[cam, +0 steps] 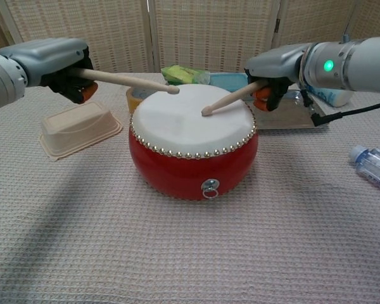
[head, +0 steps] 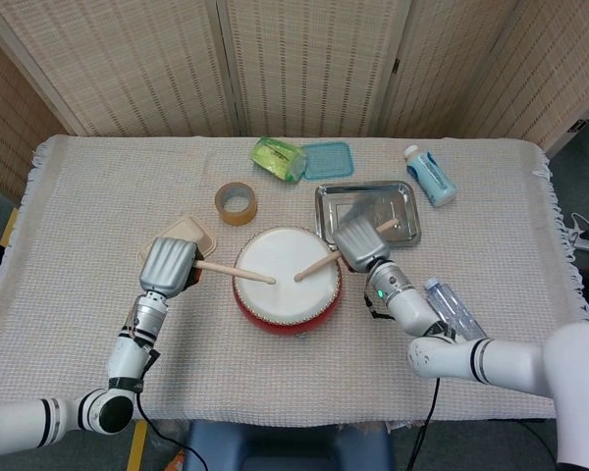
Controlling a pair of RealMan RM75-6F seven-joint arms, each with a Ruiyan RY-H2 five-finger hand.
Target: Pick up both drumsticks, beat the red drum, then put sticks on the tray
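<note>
Chest view only — right drumstick (cam: 227, 101) tip touching red drum (cam: 193, 161) skin

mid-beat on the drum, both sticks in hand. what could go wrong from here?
1. The right hand holds its wooden drumstick around the middle with the tip down on the white skin of the red drum; a hard strike might twist it loose.
2. The left hand has its wooden drumstick raised; swinging wide could clip the roll of tape or the beige tray.
</note>
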